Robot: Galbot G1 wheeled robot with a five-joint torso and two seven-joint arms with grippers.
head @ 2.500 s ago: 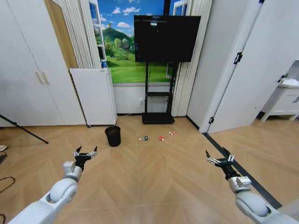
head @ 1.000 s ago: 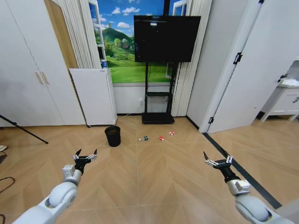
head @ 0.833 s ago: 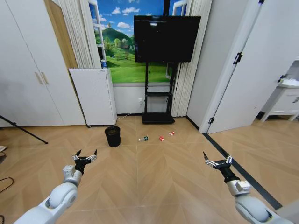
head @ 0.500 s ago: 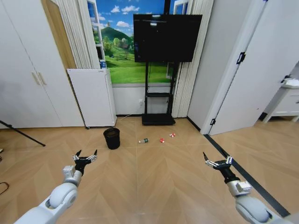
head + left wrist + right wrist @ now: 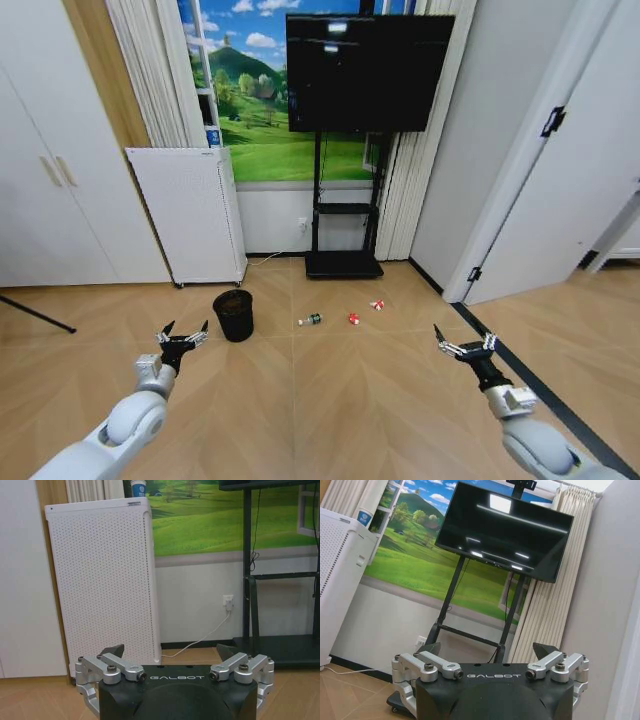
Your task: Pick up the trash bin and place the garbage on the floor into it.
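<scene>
- Floor (image 5: 330, 400) lay open between the robot and one trash bin (image 5: 233, 315), which stood near the white perforated appliance (image 5: 187, 215).
- Three garbage pieces (image 5: 352, 319) lay in a row beside the bin.
- Left gripper (image 5: 181, 335) and right gripper (image 5: 464, 347) hovered spread wide, holding nothing.
- Left wrist view showed the wall socket (image 5: 228, 601).

From head height we look forward and down across the floor toward the television (image 5: 369, 72). Both wrist cameras sit low, facing the same wall; our left one shares the white perforated appliance (image 5: 102, 582), our right the television.
</scene>
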